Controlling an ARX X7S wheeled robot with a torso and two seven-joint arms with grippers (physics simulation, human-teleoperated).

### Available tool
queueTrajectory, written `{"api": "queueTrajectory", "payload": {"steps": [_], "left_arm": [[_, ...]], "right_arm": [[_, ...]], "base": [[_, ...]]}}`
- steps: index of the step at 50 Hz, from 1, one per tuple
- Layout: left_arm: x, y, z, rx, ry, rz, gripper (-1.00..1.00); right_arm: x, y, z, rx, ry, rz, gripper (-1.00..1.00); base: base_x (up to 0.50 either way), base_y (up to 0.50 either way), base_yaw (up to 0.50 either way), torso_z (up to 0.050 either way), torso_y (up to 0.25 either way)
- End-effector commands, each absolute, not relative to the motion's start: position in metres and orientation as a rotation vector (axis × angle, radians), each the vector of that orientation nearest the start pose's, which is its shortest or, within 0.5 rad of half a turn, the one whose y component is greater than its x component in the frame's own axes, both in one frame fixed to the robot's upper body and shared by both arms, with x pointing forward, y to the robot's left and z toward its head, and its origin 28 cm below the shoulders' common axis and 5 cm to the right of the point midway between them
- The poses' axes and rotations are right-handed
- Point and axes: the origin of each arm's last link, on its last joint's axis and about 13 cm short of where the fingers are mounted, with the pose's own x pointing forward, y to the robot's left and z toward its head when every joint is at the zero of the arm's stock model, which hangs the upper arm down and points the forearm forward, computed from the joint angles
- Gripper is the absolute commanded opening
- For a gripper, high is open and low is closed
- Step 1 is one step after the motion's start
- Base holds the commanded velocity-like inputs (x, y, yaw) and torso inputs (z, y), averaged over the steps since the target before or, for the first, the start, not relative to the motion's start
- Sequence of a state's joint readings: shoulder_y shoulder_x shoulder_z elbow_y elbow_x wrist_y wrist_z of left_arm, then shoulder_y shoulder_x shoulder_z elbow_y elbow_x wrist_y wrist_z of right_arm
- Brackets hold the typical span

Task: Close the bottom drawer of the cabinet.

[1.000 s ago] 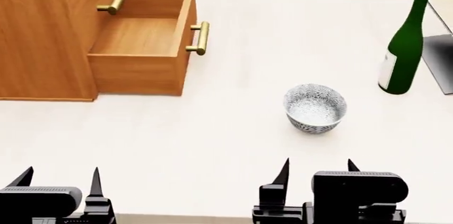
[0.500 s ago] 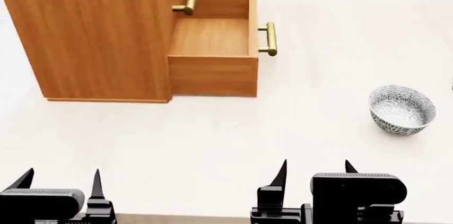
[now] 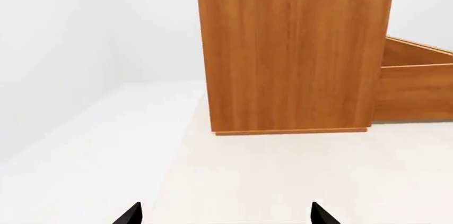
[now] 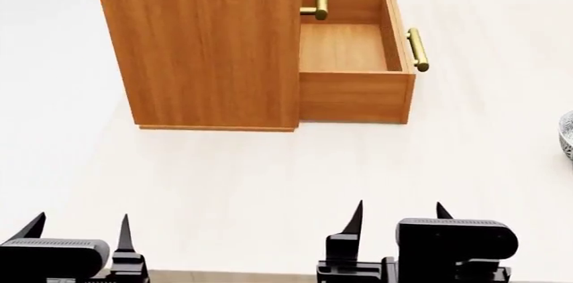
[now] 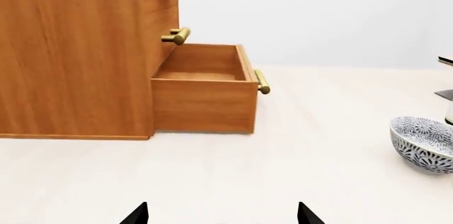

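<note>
Both black two-fingered grippers, left (image 4: 78, 229) and right (image 4: 399, 219), hover spread wide and empty, well short of the pulled-out orange-brown wooden bottom drawer (image 4: 355, 72) of the tall wood-grain cabinet (image 4: 211, 41) ahead.

The head camera is looking steeply down over the cabinet (image 4: 211, 41). Both wrist cameras are facing it low and level across the table (image 5: 340, 171), sharing the bottom drawer (image 5: 205, 94) with the head view.
</note>
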State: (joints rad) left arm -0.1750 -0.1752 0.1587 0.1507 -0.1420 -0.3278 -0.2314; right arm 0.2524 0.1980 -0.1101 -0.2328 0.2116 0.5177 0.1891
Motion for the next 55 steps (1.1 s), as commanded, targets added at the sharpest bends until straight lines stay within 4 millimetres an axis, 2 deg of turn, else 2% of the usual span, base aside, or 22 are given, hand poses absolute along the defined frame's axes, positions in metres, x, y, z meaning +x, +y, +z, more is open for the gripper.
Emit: {"api": "queueTrajectory", "payload": {"steps": [1, 17, 55], "left_arm": [[0.2449, 0.2106, 0.0608, 0.044, 0.009, 0.047, 1.00], [0.2450, 0.2097, 0.0606, 0.044, 0.008, 0.046, 1.00], [0.2434, 0.2104, 0.0610, 0.044, 0.008, 0.056, 1.00]], "right_arm": [[0.2567, -0.1153, 0.0848, -0.015, 0.063, -0.058, 1.00], [0.2553, -0.1161, 0.0893, 0.026, 0.053, -0.029, 1.00], [0.2555, -0.1149, 0.0923, 0.011, 0.047, -0.033, 1.00]], "base": [[0.00, 0.00, 0.00, 0.000, 0.000], [0.03, 0.00, 0.00, 0.000, 0.000], [0.49, 0.00, 0.00, 0.000, 0.000]]}}
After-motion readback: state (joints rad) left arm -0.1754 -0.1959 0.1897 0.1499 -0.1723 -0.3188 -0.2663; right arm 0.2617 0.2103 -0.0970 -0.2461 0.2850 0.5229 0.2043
